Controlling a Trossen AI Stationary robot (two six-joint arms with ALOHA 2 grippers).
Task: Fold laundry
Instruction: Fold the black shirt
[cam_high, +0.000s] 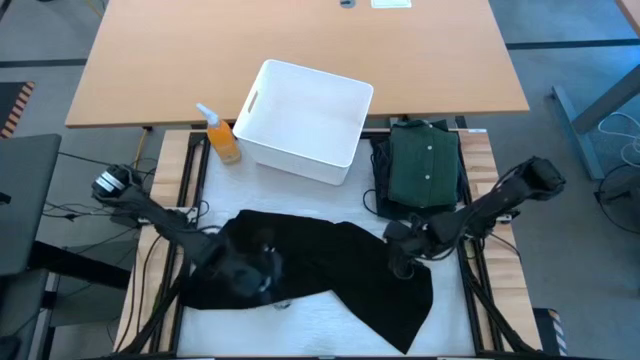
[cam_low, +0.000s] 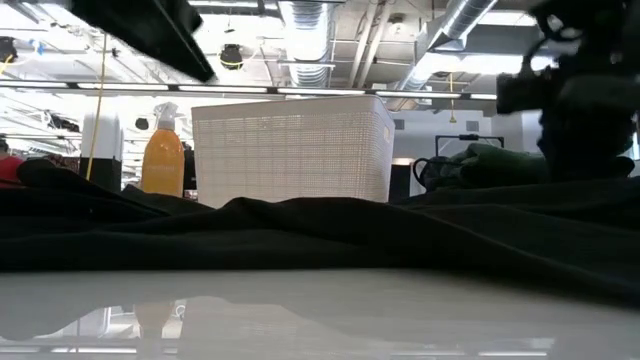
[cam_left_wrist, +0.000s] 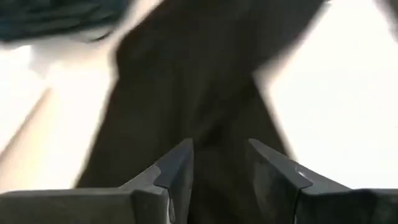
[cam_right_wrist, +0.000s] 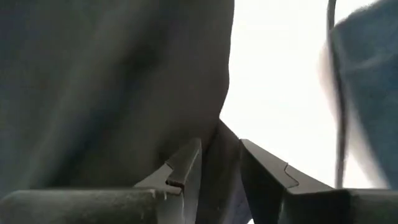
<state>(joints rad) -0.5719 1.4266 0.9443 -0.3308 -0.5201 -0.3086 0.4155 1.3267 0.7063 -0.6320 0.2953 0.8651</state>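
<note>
High view: both my grippers, left (cam_high: 262, 272) and right (cam_high: 402, 262), sit partly open over the black garment (cam_high: 330, 270), holding nothing, positioned to pinch its edges.

Bright even overhead light, ceiling strip lamps (cam_low: 300, 92) glaring in the low view, their glare mirrored on the white table (cam_low: 320, 315) – wrist views smeared by blur, black garment (cam_left_wrist: 186, 81) soft, fingers (cam_left_wrist: 177, 171) sharp, white background blown out.
</note>
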